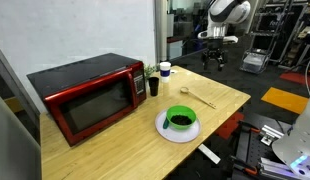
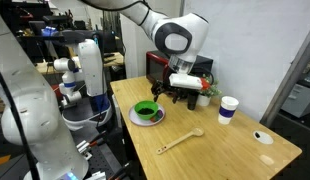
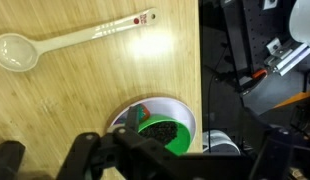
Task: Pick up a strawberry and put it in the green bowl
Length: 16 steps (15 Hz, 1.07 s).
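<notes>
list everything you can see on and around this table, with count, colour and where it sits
table: one, pale wood, under everything
microwave: one, red with a dark door, at one end of the table
white cup: one, white, beside the microwave
dark cup: one, black, next to the white cup
spoon: one, pale, lying flat beside the plate
plate: one, white, near the table's edge
green bowl: one, bright green with a dark inside, on the plate
strawberry: what looks like one, red, on the plate beside the green bowl
arm: one, white and grey, over the table
gripper: one, black, above the table near the green bowl; it is open
</notes>
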Motion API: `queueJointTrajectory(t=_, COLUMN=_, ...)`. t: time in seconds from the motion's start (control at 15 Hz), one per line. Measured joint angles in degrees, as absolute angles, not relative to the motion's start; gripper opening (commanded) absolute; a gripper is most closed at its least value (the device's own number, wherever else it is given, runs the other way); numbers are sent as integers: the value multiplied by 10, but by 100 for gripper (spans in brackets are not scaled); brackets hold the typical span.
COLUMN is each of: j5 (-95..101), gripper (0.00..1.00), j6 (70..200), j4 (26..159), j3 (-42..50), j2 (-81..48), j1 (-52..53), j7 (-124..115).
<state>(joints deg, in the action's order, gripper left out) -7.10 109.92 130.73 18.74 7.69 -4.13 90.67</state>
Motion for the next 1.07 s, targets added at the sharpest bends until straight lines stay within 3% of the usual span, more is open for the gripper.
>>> queueJointTrajectory(t=0.53, j5=-246, gripper=100, j6=1143, j4=1335, j3=177, j2=-18, j1=-63, j7=1154)
queueJointTrajectory(t=1.07, j5=-278, gripper=100, j6=1141, j4=1310, j3=138, j2=-87, j1=-81, j7=1204)
